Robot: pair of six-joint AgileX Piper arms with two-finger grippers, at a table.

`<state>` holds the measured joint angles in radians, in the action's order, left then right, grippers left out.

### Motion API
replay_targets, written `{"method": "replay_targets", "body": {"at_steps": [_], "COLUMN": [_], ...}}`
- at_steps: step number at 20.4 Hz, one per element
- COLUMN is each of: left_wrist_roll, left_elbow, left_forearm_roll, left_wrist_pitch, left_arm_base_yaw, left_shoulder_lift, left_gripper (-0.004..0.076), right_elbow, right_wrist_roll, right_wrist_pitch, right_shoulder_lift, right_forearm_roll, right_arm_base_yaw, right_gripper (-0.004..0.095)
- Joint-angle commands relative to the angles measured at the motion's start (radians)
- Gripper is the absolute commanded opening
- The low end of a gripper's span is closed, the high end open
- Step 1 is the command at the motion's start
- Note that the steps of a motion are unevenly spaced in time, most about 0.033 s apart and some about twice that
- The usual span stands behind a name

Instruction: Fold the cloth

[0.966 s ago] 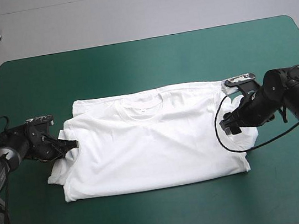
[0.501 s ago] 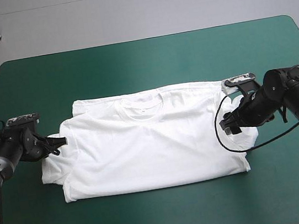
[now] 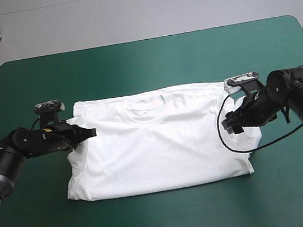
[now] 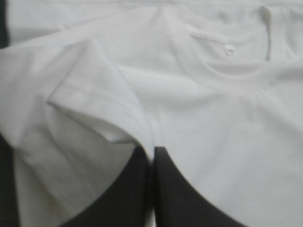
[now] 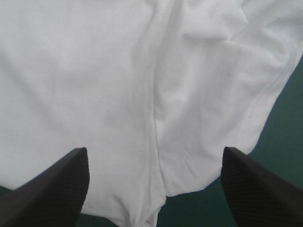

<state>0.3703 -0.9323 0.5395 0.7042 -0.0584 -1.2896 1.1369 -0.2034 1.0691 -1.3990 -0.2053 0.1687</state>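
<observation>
On the teal-green cover (image 3: 133, 65), the white T-shirt (image 3: 158, 158) lies smooth, rectangular.

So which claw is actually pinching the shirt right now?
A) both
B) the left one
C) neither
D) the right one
B: the left gripper has its fingers closed on the sleeve of the T-shirt, while the right gripper has its fingers wide apart over the cloth.

In the high view the fingertips of the right gripper (image 3: 232, 127) show beyond its wrist, at 3 o'clock of the T-shirt (image 3: 156, 146), whose sleeve (image 3: 244, 141) there is partly covered. The left arm (image 3: 11, 158) is cut off at 8 o'clock of the table (image 3: 144, 63). In the left wrist view the collar label (image 4: 229, 48) is blurred and cannot be read.
</observation>
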Motion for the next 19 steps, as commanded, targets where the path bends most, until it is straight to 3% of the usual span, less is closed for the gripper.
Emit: {"method": "replay_targets", "body": {"at_steps": [1,4,6,10,13,16,19], "left_wrist_roll": [0.029,0.010,-0.001,-0.001,-0.013,-0.175,-0.253], "left_elbow": [-0.021,-0.021,-0.021,-0.023,-0.059,-0.167,-0.311], "left_forearm_roll": [0.036,-0.035,-0.062,-0.080,-0.130,-0.297,-0.414], "left_wrist_pitch": [-0.037,-0.057,-0.065,-0.045,0.010,0.104,0.275], "left_arm_base_yaw": [-0.102,-0.159,-0.162,-0.162,-0.160,-0.160,-0.160], "left_shoulder_lift": [-0.031,-0.119,-0.156,-0.157,-0.150,-0.132,-0.111], "left_gripper": [-0.0008,-0.0008,0.0036,0.0395,0.0554,0.0550,0.0550], "right_elbow": [0.031,0.031,0.031,0.031,0.031,0.031,0.031], "right_wrist_roll": [0.001,0.001,0.001,0.038,0.099,0.174,0.193], "right_wrist_pitch": [-0.024,-0.024,-0.024,-0.047,-0.083,-0.117,-0.161], "right_shoulder_lift": [0.035,0.035,0.035,0.035,0.035,0.033,0.005], "right_forearm_roll": [-0.014,-0.014,-0.010,0.045,0.140,0.252,0.278], "right_arm_base_yaw": [-0.008,-0.008,-0.008,-0.008,-0.008,-0.010,-0.018], "right_gripper": [0.0714,0.0714,0.0714,0.0714,0.0714,0.0714,0.0714]}}
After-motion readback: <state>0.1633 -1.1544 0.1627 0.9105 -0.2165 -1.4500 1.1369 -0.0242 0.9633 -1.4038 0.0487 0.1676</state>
